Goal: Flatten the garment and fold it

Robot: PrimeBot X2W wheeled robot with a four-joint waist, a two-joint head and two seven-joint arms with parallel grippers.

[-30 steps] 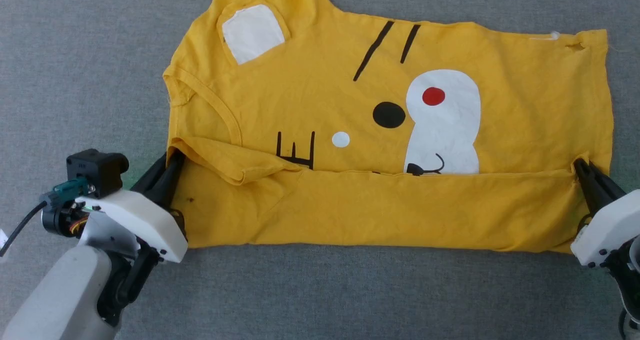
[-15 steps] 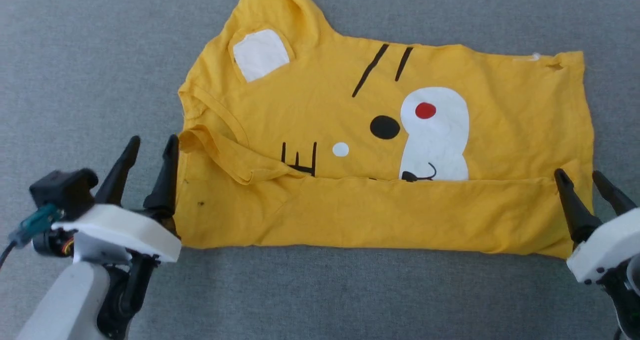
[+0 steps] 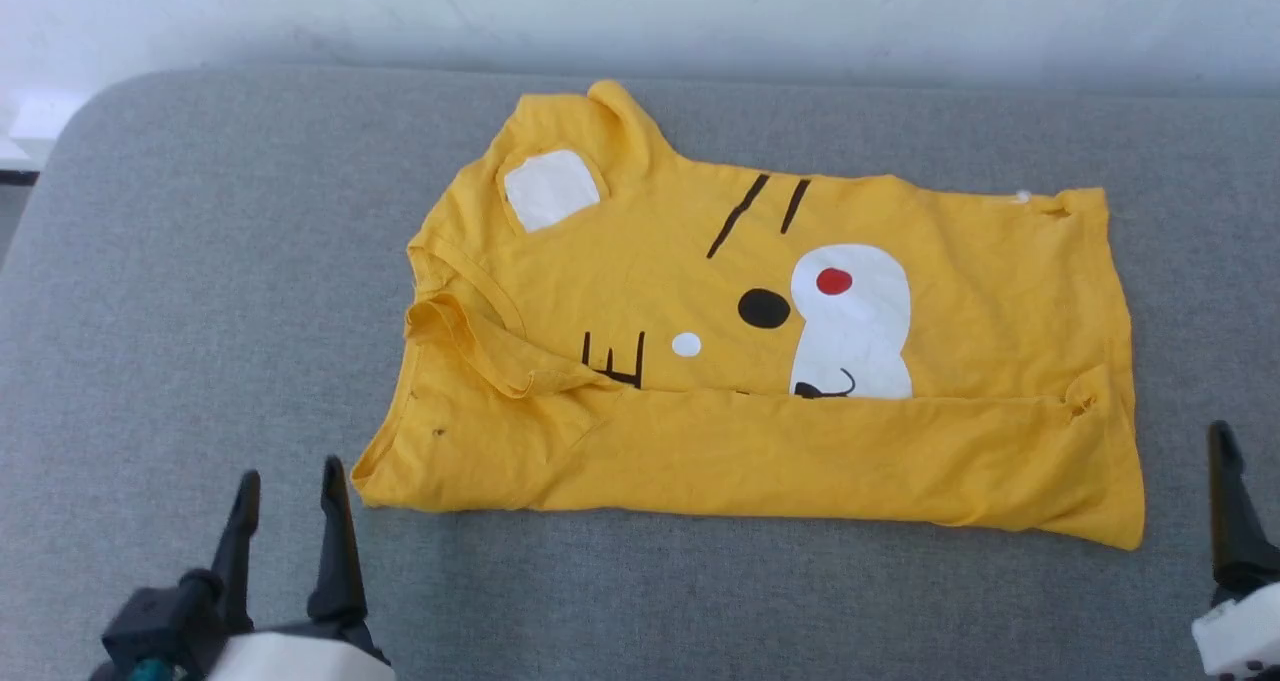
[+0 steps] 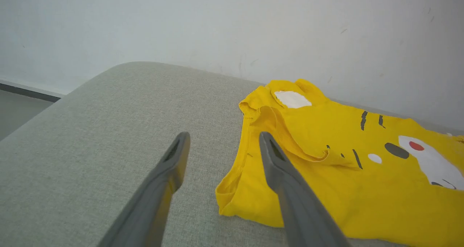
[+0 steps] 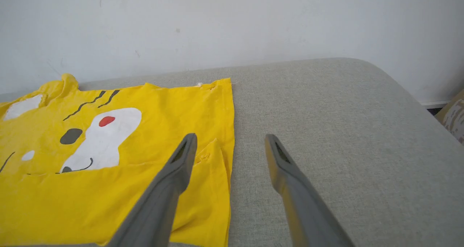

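On the desk: the garment (image 3: 760, 441) lay print-up on the grey padded desk (image 3: 200, 311), collar end toward the robot's left, hem toward its right.
Fold state: the near long edge lay turned over the lower part of the print; the far half lay in a single layer.
Left gripper (image 3: 288, 471): jaws apart, empty, just off the garment's near-left corner.
Right gripper (image 5: 231, 137): jaws apart, empty, near the hem's near corner.
Step in hand (judged): the second lengthwise fold. It would go best with the far edge pinched at both ends together, lifted level, kept taut and laid to meet the near fold.
Obstacle: the near sleeve (image 3: 480, 356) lay rumpled across the fold line; smoothing it first would likely prevent a lump.
Surroundings: a white wall (image 3: 640, 11) rose behind the desk's far edge.
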